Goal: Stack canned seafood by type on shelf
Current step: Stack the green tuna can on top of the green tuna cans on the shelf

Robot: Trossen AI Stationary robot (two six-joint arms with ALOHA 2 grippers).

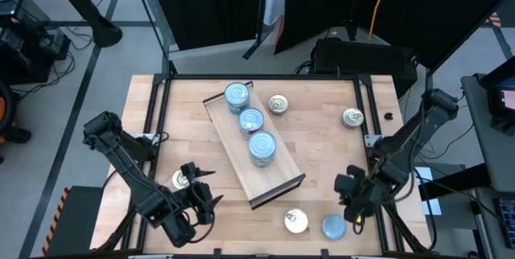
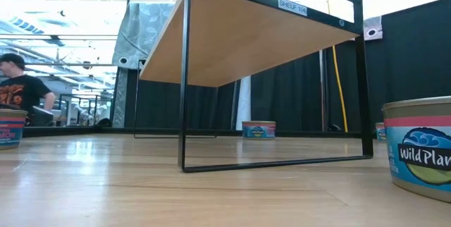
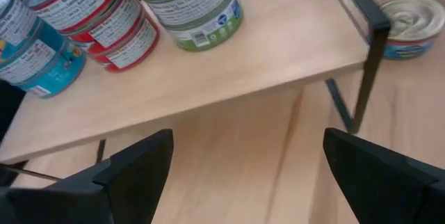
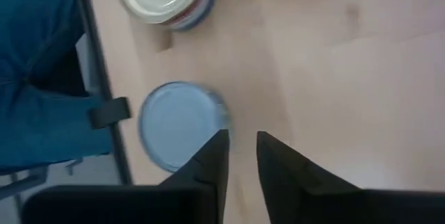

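Nearly clenched on nothing, my right pincer (image 4: 241,156) hangs beside a blue-topped tin (image 4: 182,124) at the table's near right edge — three more stacks stand on the shelf (image 1: 269,185). Left pincer (image 3: 243,175) waits wide open.

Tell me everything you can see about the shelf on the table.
The shelf is a long light-wood board on a thin black metal frame with legs, raised off the tabletop and lying diagonally across its middle. Dark lips edge its short ends. A small label is fixed to one end. Three stacks of tins stand in a row from its far end to past the middle; only about the near third is bare.
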